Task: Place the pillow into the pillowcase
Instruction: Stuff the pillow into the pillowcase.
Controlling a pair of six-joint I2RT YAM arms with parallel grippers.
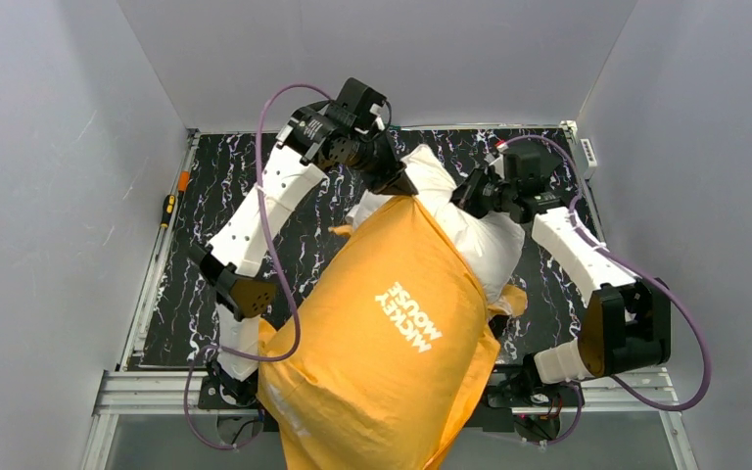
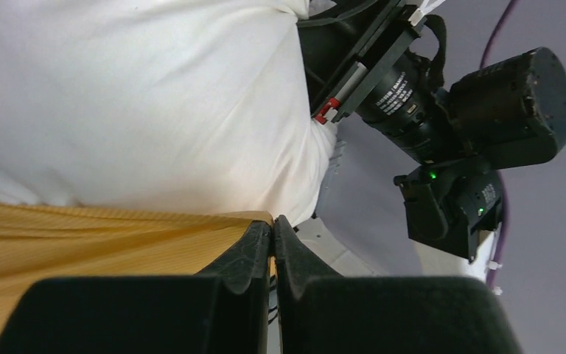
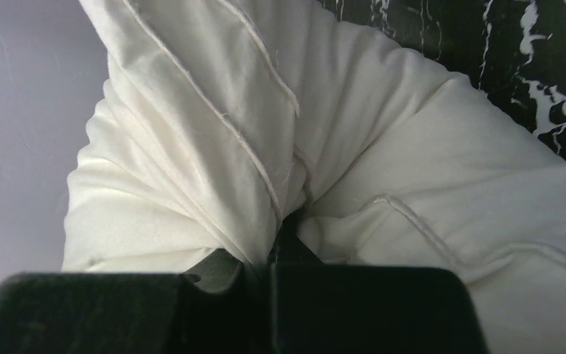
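At the open far end of the orange pillowcase (image 1: 352, 392), the task is judged to be in its closing stretch. The left gripper (image 2: 273, 225) has its jaws pressed together on the hem (image 2: 155, 215) of the pillowcase's mouth, a sliver of orange cloth showing between them. The hold looks meant to draw that hem over what is left uncovered. The right gripper (image 3: 278, 234), just beyond the mouth of the pillowcase, is clamped on a bunched fold of the pillow (image 1: 475, 245), with creases and a seam line radiating from the pinch. This grip appears to steady the pillow or feed it inward while the other gripper pulls the cloth.

The pillow lies only partly inside the pillowcase. A large, plump off-white part of it sticks out of the mouth, on its far and right side. The pillowcase, loose and billowing, lies slantwise with its white "MICKEY MOUSE" lettering (image 1: 409, 315) upward. Its closed end spills over the near edge of the dark marbled table (image 1: 176, 294). The cloth is soft and loose, so the hem could slip from so small a pinch, and the overhanging closed end may drag the whole bundle nearward.
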